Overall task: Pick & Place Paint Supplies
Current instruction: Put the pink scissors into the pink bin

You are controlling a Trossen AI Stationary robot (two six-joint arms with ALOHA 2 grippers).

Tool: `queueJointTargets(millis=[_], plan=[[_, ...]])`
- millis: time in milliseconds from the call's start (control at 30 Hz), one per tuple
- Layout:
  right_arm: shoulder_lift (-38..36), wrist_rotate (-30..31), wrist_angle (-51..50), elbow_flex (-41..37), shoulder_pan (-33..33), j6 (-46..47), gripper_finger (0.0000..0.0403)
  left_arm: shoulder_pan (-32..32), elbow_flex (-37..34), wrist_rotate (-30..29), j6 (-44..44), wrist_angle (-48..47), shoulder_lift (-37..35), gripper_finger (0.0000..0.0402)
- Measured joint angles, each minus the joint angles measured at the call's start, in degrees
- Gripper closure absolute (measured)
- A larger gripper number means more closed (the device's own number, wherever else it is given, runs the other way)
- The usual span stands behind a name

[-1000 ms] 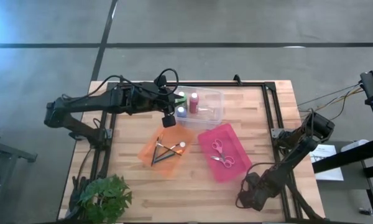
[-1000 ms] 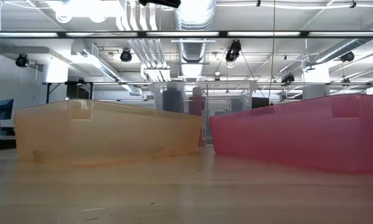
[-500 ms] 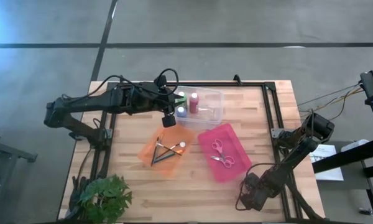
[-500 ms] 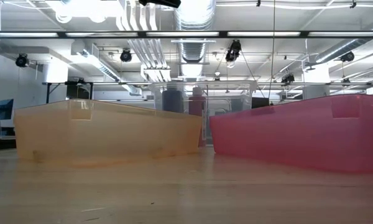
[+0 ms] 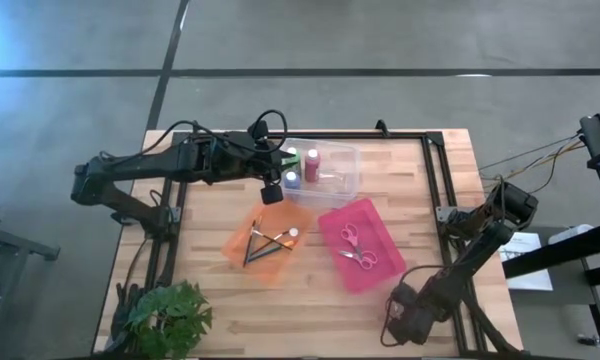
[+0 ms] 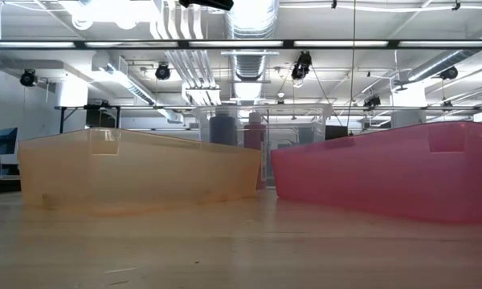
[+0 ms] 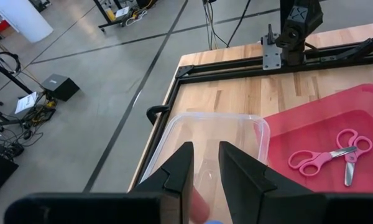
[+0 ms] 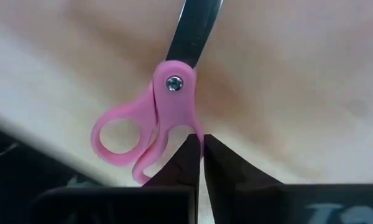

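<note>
Three paint bottles stand in the clear bin (image 5: 330, 166): green (image 5: 292, 157), pink-red (image 5: 311, 165) and blue (image 5: 292, 180). Several paintbrushes (image 5: 265, 244) lie in the orange tray (image 5: 242, 240). My left gripper (image 5: 272, 193) hovers at the clear bin's left end beside the blue bottle; in its wrist view the fingers (image 7: 205, 163) stand apart with nothing between them. My right gripper (image 5: 403, 322) is low at the table's near edge, shut on pink scissors (image 8: 165, 118). My right gripper pinches the pink scissors between its two fingers at the handle (image 8: 188, 127), just below the pivot screw. One finger loop (image 8: 115, 138) shows beside the fingers, and the blades (image 8: 196, 28) point away from them. The scissors hang over the wooden table; whether they touch it I cannot tell.
A pink tray (image 5: 375, 225) right of the orange tray holds two more pairs of scissors (image 5: 351, 236). A potted plant (image 5: 165, 315) sits at the near left corner. A black frame (image 5: 435, 170) borders the table's far and right sides. Bare wood lies along the near edge.
My right arm has shifted a little toward the table's near edge, and its gripper has closed on the scissors. The left arm, bottles and trays have kept still.
</note>
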Motion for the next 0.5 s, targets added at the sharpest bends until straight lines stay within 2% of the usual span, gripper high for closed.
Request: queueJointTargets(millis=[200,300,500], plan=[[-0.7,2.4,-0.8,6.5,3.8,0.7,0.0395,0.0,0.0,0.0,0.0,0.0,0.0,0.0318],[-0.7,5.9,-3.3,11.6,6.0,2.8,0.0395,0.0,-0.1,0.0,-0.2,0.0,0.0,0.0318],[-1.7,14.6,-16.2,23.2,8.3,7.1,0.0395,0.0,-0.1,0.0,-0.9,-0.2,0.0,0.0318]])
